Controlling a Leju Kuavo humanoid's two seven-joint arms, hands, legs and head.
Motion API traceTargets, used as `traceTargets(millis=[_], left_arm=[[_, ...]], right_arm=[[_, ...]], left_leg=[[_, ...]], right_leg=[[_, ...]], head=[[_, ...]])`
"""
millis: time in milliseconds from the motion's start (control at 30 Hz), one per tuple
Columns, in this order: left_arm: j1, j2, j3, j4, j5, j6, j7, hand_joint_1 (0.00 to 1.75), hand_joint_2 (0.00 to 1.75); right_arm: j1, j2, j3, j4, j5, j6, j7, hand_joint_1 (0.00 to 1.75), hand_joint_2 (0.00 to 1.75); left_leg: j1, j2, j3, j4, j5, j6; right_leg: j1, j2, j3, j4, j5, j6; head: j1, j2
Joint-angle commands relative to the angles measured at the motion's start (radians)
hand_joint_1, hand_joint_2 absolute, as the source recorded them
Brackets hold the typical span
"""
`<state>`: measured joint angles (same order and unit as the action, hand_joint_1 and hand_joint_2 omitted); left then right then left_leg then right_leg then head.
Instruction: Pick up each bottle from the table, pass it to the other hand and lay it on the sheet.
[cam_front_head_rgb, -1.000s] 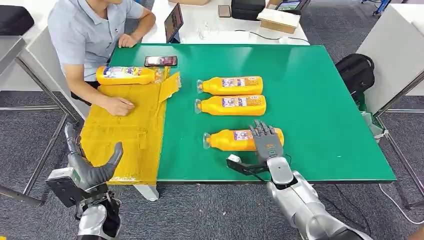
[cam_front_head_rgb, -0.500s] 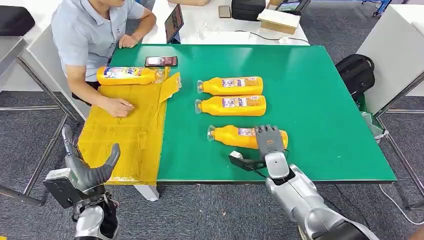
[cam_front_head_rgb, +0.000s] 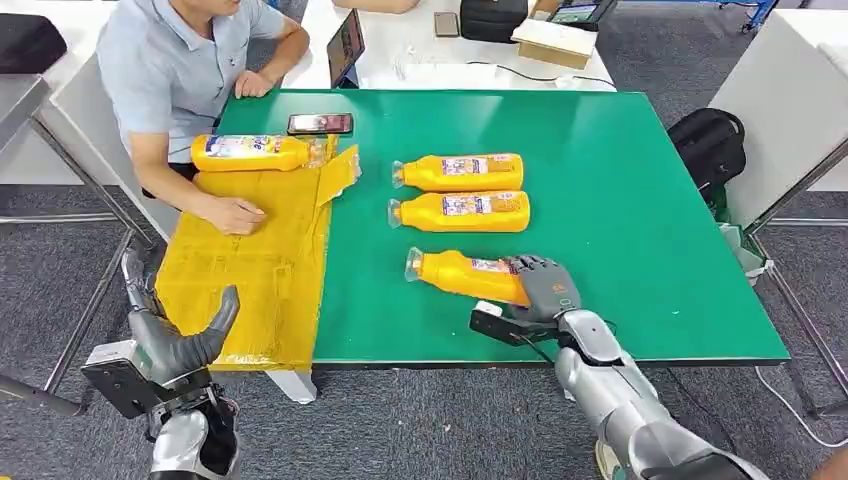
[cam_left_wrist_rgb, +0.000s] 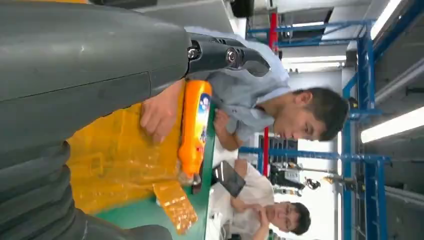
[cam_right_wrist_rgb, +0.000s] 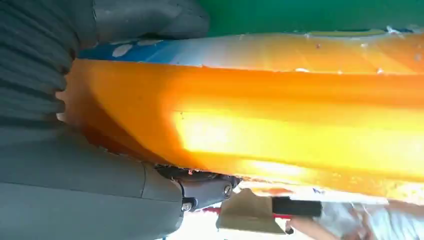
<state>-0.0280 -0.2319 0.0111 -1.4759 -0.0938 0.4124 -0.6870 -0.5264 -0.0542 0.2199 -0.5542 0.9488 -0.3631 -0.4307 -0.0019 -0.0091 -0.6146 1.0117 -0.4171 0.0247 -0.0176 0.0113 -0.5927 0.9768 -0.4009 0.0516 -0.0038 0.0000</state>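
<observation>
Currently: green tabletop (cam_front_head_rgb: 640, 200) fills mid frame; yellow sheet (cam_front_head_rgb: 250, 270) covers its left part, a person's hand (cam_front_head_rgb: 235, 213) resting on it. One bottle (cam_front_head_rgb: 250, 152) lies at the sheet's upper edge, two more bottles (cam_front_head_rgb: 460, 172) (cam_front_head_rgb: 460, 211) side by side at centre. Right hand (cam_front_head_rgb: 545, 288) is wrapped around the base of the nearest bottle (cam_front_head_rgb: 460, 273), lower centre. Left hand (cam_front_head_rgb: 170, 335), lower left off the tabletop edge, holds nothing, fingers spread. Phone (cam_front_head_rgb: 320, 123) upper left.
</observation>
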Motion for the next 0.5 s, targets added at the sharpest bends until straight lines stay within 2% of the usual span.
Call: traceTargets(millis=[33,267,400,500], left_arm=[[-0.049,0.019,-0.076,0.128,0.044,-0.045,0.021,0.00,1.75],[-0.047,0.032,-0.125,0.132,0.037,-0.074,0.020,0.00,1.75],[-0.044,0.030,-0.126,0.133,0.037,-0.074,0.020,0.00,1.75],[-0.031,0.067,-0.193,0.135,-0.054,-0.115,0.022,0.00,1.75]], right_arm=[[0.169,0.083,-0.140,-0.220,-0.257,-0.007,-0.154,1.75,1.75],[0.191,0.093,-0.124,-0.320,-0.371,-0.035,-0.190,1.75,1.75],[0.190,0.093,-0.124,-0.321,-0.371,-0.035,-0.190,1.75,1.75],[0.206,0.107,-0.136,-0.371,-0.435,-0.022,-0.222,1.75,1.75]], left_leg=[[0.001,-0.002,0.002,-0.001,0.000,-0.002],[0.001,-0.001,-0.002,-0.001,0.000,-0.001],[0.001,-0.001,-0.003,-0.001,-0.001,-0.002],[0.000,-0.001,-0.005,-0.001,0.000,-0.001]], right_leg=[[0.001,-0.003,0.002,-0.001,-0.001,-0.002],[0.001,-0.002,-0.001,0.000,-0.001,-0.001],[0.001,-0.002,-0.001,0.000,-0.002,-0.002],[0.000,-0.001,-0.004,0.000,-0.001,-0.002]], head=[[0.000,0.000],[0.000,0.000],[0.000,0.000],[0.000,0.000]])
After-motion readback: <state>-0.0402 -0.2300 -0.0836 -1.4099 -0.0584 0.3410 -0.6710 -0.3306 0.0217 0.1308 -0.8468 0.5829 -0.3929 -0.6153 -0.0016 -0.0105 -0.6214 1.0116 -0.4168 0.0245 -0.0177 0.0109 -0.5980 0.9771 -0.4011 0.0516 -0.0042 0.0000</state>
